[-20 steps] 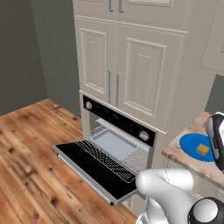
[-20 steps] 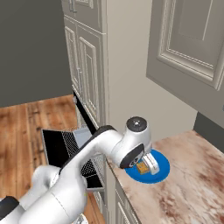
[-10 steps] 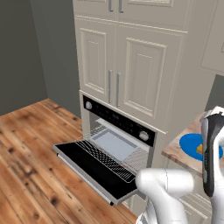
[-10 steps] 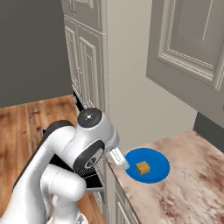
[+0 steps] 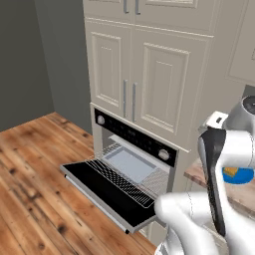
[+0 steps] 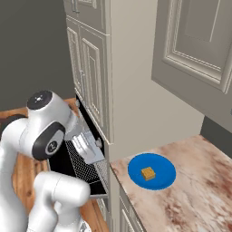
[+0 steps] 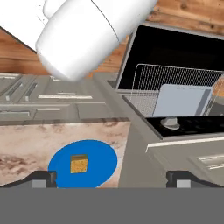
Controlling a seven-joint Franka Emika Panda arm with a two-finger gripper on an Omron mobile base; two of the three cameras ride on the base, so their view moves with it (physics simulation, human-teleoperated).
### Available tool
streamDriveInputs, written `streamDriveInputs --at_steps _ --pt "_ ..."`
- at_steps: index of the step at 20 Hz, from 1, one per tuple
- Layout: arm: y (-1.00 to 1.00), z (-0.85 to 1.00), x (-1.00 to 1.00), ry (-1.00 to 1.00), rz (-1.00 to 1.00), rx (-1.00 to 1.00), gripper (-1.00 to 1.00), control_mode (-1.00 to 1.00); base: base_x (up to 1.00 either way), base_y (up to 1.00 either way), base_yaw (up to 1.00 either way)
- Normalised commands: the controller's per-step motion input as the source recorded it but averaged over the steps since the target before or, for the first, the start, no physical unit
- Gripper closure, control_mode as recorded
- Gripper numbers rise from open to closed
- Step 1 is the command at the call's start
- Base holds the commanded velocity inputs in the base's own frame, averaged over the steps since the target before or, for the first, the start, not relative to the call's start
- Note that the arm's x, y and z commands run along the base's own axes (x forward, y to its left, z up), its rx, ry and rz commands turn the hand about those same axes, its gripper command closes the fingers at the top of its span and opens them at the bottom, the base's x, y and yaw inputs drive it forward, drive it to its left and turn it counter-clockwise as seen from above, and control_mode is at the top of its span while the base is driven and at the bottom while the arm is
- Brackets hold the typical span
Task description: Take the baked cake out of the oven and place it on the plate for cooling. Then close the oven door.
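Now, going left to right in the left base view, the oven door (image 5: 107,191) hangs open and level over the wood floor (image 5: 35,184), with the wire rack (image 5: 124,182) drawn out above it and a grey baking tray (image 5: 130,163) inside the oven (image 5: 134,149). The black control strip carries two round silver knobs (image 5: 101,120). Cream cabinets (image 5: 149,79) stand above it. Farther right, the white arm (image 5: 219,164) rises, bent sharply at the elbow, and hides most of the plate (image 5: 241,175).

From the right base view, the arm folds back over the open oven door, its hand turned away from the bench (image 6: 190,195) and angled toward the oven. The fingers (image 6: 87,144) stand wide apart and hold nothing. To the right, the blue plate sits on the marbled bench near its edge, and the baked cake (image 6: 147,173) rests on the plate about at its middle.

Seen from the hand view, the cake (image 7: 79,163) lies on the plate at lower left, and the open oven with its tray lies at the right, well apart from the plate.
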Motion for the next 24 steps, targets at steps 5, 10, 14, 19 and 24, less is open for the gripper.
streamDriveInputs --at_steps 5,10,14,19,24 --pt "0.84 0.13 0.12 0.09 0.00 0.00 -1.00 -1.00 0.00 0.00 0.00" --pt "0.91 -0.01 0.42 0.02 -0.15 0.00 -1.00 -1.00 0.00 0.00 0.00" --pt "0.80 -0.15 0.46 0.00 -0.26 0.00 -1.00 -1.00 0.00 0.00 0.00" --pt "0.66 -0.41 0.64 0.06 -0.33 0.04 -1.00 -1.00 0.00 0.00 0.00" --pt "0.37 -0.53 0.51 0.01 -0.33 0.14 -1.00 -1.00 0.00 0.00 0.00"
